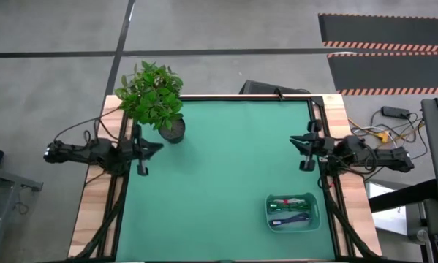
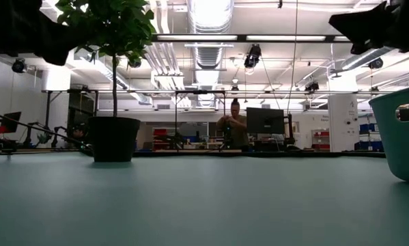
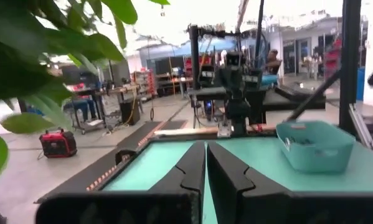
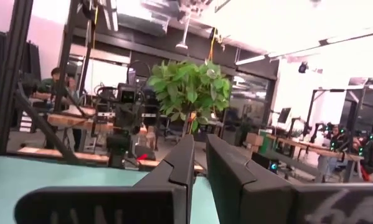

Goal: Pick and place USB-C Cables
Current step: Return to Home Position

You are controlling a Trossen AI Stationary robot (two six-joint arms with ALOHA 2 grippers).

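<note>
The USB-C cables (image 1: 290,211) lie in a small teal bin (image 1: 315,212) at the mat's near right: a white-and-red one, a green one and blue ones side by side. The left wrist view shows the bin (image 3: 317,148) with cable ends just over its rim. My left gripper (image 1: 157,147) (image 3: 206,147) hovers at the table's left edge beside the potted plant, fingers shut, holding nothing. My right gripper (image 1: 295,141) (image 4: 199,140) hovers at the right edge, on the far side of the bin, also shut and empty. The two point at each other across the mat.
A potted plant (image 1: 153,95) stands on the mat's far left corner, its pot (image 2: 114,139) close to my left gripper. The bin's wall (image 2: 403,130) rises at the low view's right. Green mat (image 1: 226,175) lies open between the arms. A person works in the room behind.
</note>
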